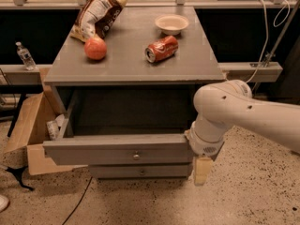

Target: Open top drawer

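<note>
The top drawer of the grey cabinet is pulled out towards me. Its grey front has one small round metal knob at its centre, and the dark inside of the drawer shows behind it. A lower drawer with a similar knob sits shut beneath it. My gripper hangs below the white wrist at the right end of the top drawer's front, at about the level of the lower drawer. My white arm reaches in from the right.
On the cabinet top lie a red can, an orange fruit, a chip bag and a small white bowl. An open cardboard box stands at the cabinet's left. A water bottle stands on the left ledge. The floor is speckled.
</note>
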